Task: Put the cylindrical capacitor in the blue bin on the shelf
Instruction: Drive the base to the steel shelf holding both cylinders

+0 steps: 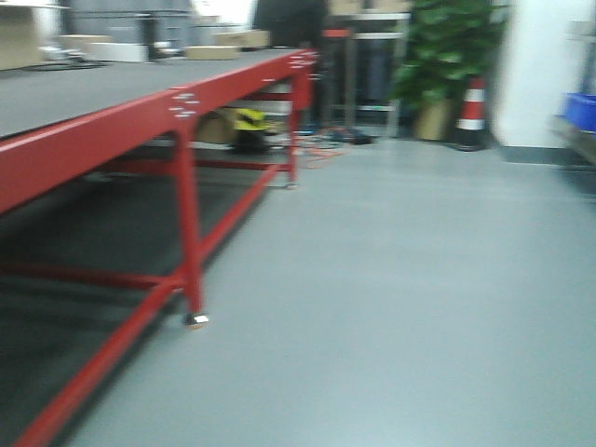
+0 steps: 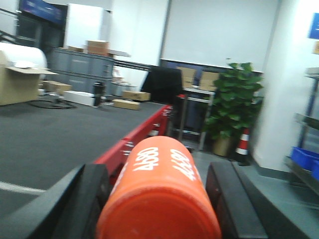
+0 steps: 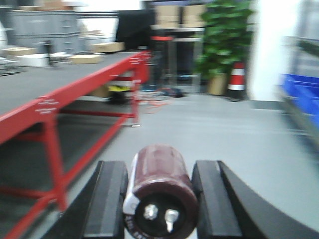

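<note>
The cylindrical capacitor (image 3: 162,181) is dark maroon with two metal terminals on its near end. My right gripper (image 3: 159,169) is shut on it, a black finger pressing each side. My left gripper (image 2: 159,172) is shut on an orange cylinder (image 2: 159,199) printed "4680". The blue bin (image 1: 581,110) sits at the far right edge on the shelf (image 1: 579,142), of which only a blurred sliver shows. The bin also appears in the left wrist view (image 2: 303,158) and in the right wrist view (image 3: 300,90). Both grippers hang above the floor, well short of the shelf. Neither gripper appears in the front view.
A red-framed table (image 1: 140,112) with a dark grey mat runs along the left. A potted plant (image 1: 447,56) and a striped traffic cone (image 1: 473,112) stand at the back. Cardboard boxes (image 2: 130,95) lie on the mat. Grey floor (image 1: 400,279) stretches ahead.
</note>
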Robot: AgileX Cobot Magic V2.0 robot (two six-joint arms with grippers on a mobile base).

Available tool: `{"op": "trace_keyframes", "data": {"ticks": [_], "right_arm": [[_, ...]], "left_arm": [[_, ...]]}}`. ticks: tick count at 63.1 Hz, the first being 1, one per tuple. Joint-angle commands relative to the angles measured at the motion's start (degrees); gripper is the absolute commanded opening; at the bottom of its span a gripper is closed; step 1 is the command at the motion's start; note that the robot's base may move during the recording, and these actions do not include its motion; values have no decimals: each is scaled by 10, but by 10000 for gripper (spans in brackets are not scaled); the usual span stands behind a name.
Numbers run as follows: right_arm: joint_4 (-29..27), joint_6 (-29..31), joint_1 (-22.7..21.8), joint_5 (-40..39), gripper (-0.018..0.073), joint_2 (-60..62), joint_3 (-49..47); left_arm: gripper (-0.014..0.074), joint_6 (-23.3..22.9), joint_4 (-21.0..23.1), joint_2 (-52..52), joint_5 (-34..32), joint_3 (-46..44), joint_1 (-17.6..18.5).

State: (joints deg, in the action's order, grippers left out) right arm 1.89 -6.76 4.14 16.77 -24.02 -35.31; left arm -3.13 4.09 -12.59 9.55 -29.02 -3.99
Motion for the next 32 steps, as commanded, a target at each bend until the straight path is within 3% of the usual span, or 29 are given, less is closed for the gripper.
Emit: {"op": "trace_keyframes", "data": {"ticks": [1, 32], "right_arm": [[7, 3, -1, -18, -167, 2, 0], [7, 3, -1, -18, -167, 2, 0]], "left_arm": [[-111, -1, 2, 3, -15, -1, 3], [-111, -1, 2, 3, -15, -1, 3]]}}
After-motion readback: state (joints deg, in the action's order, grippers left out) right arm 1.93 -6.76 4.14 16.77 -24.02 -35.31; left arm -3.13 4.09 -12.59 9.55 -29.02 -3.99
